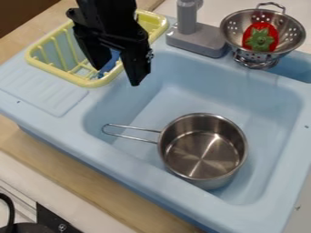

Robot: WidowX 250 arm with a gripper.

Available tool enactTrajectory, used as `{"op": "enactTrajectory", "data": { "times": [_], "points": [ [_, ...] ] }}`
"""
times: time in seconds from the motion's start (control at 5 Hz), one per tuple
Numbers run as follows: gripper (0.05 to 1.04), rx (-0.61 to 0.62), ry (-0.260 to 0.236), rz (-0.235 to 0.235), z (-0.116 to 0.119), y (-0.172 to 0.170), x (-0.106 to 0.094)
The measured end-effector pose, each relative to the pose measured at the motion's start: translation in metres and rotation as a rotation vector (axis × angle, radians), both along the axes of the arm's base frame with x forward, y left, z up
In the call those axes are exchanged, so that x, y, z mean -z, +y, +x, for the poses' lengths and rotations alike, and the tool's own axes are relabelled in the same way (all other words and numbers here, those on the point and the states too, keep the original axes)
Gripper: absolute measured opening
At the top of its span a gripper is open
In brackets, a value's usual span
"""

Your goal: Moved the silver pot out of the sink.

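Camera view: the silver pot (203, 150) sits in the sink (188, 93), lower right, not yet lifted out; the gripper (117, 76), upper left, holds a blue utensil.

Silver pot (203, 148) sits upright in the sink (282, 150).

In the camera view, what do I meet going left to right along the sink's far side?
Yellow drying rack → grey faucet → metal colander with a red, green-topped toy in it.
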State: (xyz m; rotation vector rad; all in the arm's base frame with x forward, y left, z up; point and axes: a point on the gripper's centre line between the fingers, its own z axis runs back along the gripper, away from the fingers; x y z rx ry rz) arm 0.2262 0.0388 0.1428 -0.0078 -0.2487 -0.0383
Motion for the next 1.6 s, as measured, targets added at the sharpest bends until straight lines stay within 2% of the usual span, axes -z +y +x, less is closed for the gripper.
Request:
{"op": "enactTrajectory", "data": {
  "times": [0.2,0.4,0.6,0.8,1.0,1.2,1.4,1.6],
  "points": [
    [0.995,0.009,0.019,-0.004,-0.002,-0.001,0.004],
    [0.995,0.123,0.039,0.005,-0.001,-0.008,0.002],
    [0.995,0.166,0.020,0.014,0.002,-0.015,-0.013],
    [0.995,0.240,0.033,-0.009,0.007,-0.030,-0.013],
    [0.995,0.356,0.067,-0.027,0.015,-0.046,0.004],
    [0.995,0.428,0.064,-0.025,0.025,-0.058,0.012],
    [0.995,0.487,0.043,0.010,0.030,-0.065,0.019],
    [0.995,0.517,0.088,0.022,0.027,-0.069,0.038]
  ]
}}
